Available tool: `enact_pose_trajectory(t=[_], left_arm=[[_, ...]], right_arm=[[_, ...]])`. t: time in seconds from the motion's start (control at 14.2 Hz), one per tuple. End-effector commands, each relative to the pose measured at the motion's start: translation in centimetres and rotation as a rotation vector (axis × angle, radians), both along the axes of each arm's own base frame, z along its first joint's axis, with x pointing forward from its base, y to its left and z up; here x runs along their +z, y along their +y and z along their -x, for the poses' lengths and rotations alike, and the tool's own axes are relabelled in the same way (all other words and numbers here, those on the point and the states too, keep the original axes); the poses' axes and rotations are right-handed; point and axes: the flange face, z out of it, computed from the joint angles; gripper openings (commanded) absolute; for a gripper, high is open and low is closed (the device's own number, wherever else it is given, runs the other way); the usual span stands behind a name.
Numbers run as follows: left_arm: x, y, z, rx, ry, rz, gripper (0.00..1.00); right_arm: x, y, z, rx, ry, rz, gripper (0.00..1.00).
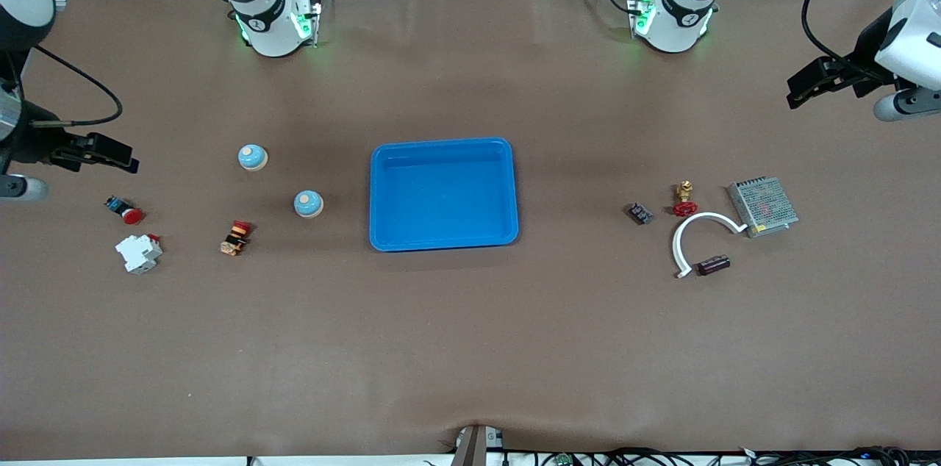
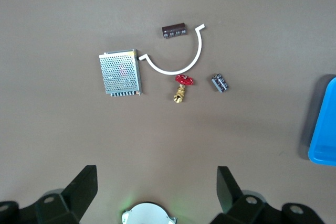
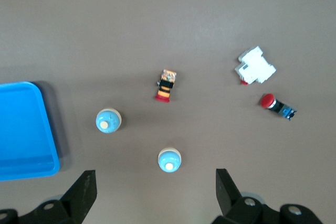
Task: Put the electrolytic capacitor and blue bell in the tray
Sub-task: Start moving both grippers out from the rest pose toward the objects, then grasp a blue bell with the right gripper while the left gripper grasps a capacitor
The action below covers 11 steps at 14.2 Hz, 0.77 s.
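The left end effector (image 1: 801, 89) hangs high over the left arm's end of the table (image 1: 470, 348), its two black fingers spread wide and holding nothing. The right end effector (image 1: 117, 155) hangs over the right arm's end, fingers likewise spread and empty. Neither has begun a pick.

The shallow rectangular bright blue plastic tray (image 1: 443, 242), with rounded corners and a raised rim, sits empty at the middle of the table.

Two small round blue bells with cream buttons sit toward the right arm's end. One blue bell (image 1: 308, 203) is near the tray; the other bell (image 1: 252, 156) lies farther from the front camera. Either likely serves; the one near the tray gives the shorter carry.

Toward the left arm's end lie two small dark cylinders: a dark capacitor (image 1: 713, 264) beside the tip of a curved white plastic strip (image 1: 695, 234), and a greyish capacitor (image 1: 639, 213) near a brass valve with a red handwheel (image 1: 685, 200). Which one the task means I cannot tell for sure.

To pick well, each arm should drop straight down, fingers straddling the narrow width, avoiding the white strip.
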Motion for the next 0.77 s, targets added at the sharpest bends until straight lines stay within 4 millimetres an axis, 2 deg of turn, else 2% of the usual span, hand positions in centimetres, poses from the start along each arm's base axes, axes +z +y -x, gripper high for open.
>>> enact_pose_trajectory(t=[0.0, 0.14, 0.28, 0.35, 0.42, 0.49, 0.56, 0.7], left_arm=[[-2.9, -0.8, 0.0, -0.01, 0.02, 0.002, 1.0], [-5.8, -1.0, -0.2, -0.016, 0.028, 0.004, 1.0], [-9.8, -1.3, -0.3, -0.019, 0.03, 0.017, 1.0], [-11.8, -1.5, -0.3, -0.014, 0.031, 0.03, 1.0], [-14.2, -1.5, -0.3, 0.001, 0.046, 0.061, 1.0], [-16.2, -1.7, -0.1, 0.007, 0.046, 0.069, 1.0], [-18.2, -2.3, 0.2, 0.014, 0.04, 0.065, 1.0], [-22.1, -3.9, 0.9, 0.043, 0.01, 0.063, 1.0]], right_arm=[[-0.6, 0.0, 1.6, 0.009, 0.006, 0.005, 1.0], [-1.7, -0.3, 1.7, 0.011, 0.006, 0.011, 1.0], [-4.3, -0.8, 2.3, 0.055, -0.018, 0.014, 1.0], [-6.3, -1.2, 2.6, 0.115, -0.032, 0.015, 1.0], [-8.1, -2.4, 2.8, 0.164, -0.052, 0.014, 1.0], [-9.6, -4.4, 3.0, 0.21, -0.067, 0.012, 1.0], [-10.9, -6.4, 3.1, 0.259, -0.09, 0.012, 1.0], [-14.2, -8.9, 3.2, 0.334, -0.074, -0.001, 1.0]])
